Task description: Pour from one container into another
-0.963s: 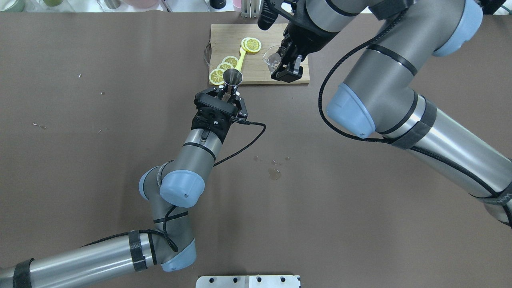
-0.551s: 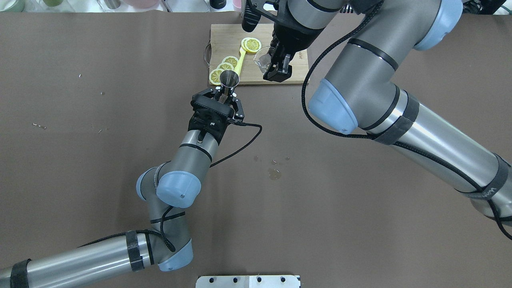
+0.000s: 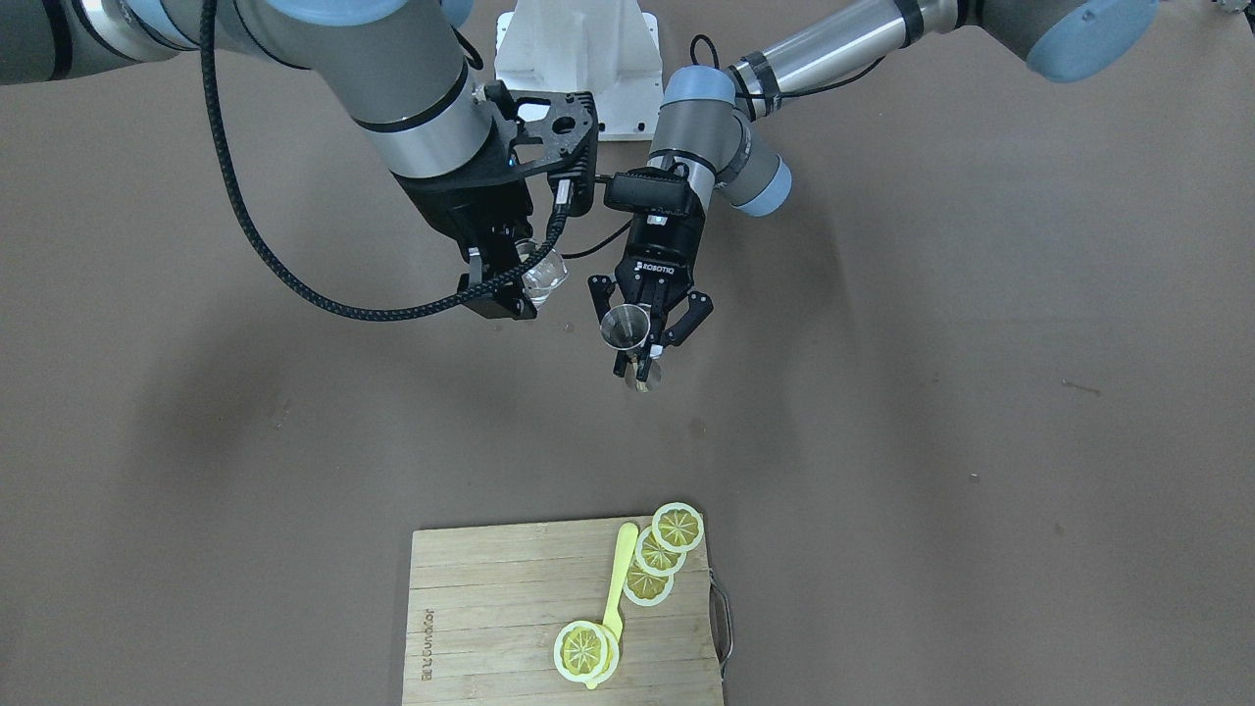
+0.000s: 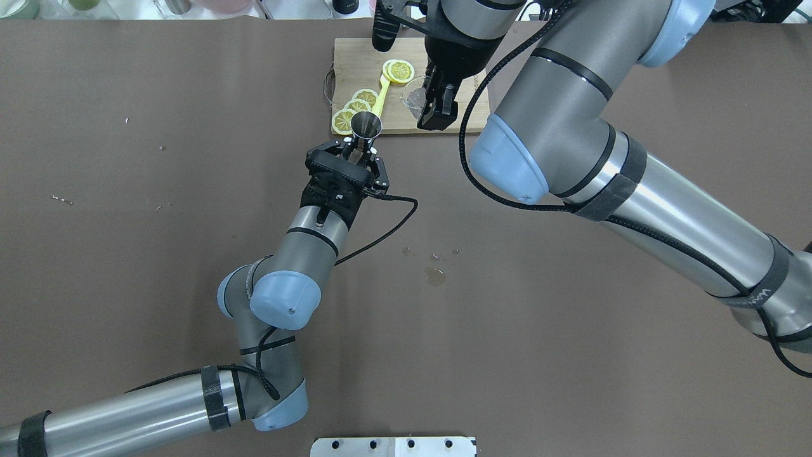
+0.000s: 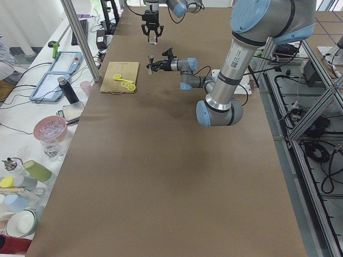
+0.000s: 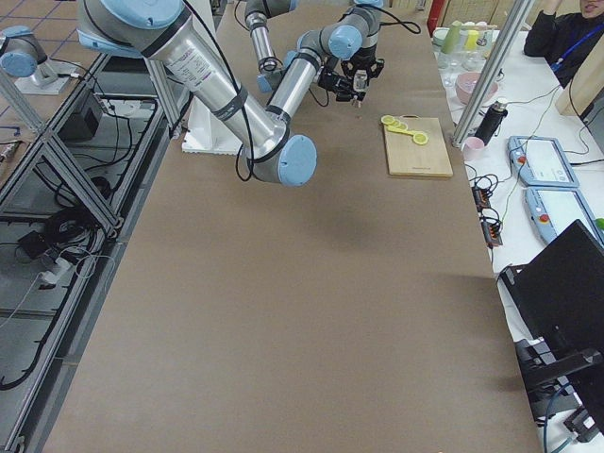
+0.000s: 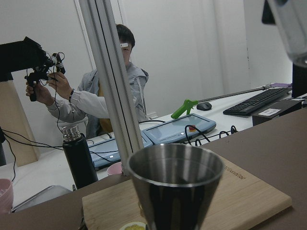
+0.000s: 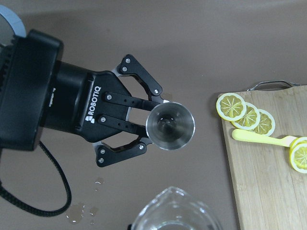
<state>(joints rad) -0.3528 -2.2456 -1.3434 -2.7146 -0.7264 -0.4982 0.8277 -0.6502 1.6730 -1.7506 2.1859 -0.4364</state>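
My left gripper [image 4: 356, 150] is shut on the narrow waist of the steel jigger [image 4: 366, 124], which it holds upright above the table. The jigger's open top cone [image 8: 170, 126] faces up, with the left gripper [image 8: 144, 125] around it. My right gripper [image 4: 428, 105] is shut on the clear glass cup [image 4: 413, 96] and holds it in the air beside the jigger, apart from it. In the front view the glass cup [image 3: 542, 272] hangs left of the jigger [image 3: 626, 327]. The cup's lip [image 8: 172, 196] points toward the jigger.
A wooden cutting board [image 4: 355, 63] with several lemon slices [image 4: 355, 105] and a yellow utensil [image 4: 382, 95] lies under and behind the grippers. Water drops [image 4: 435, 274] mark the brown table. A person and desk gear sit beyond the table's far edge.
My right arm has carried the glass cup leftward, closer to the jigger. The left gripper and jigger have stayed almost in place.
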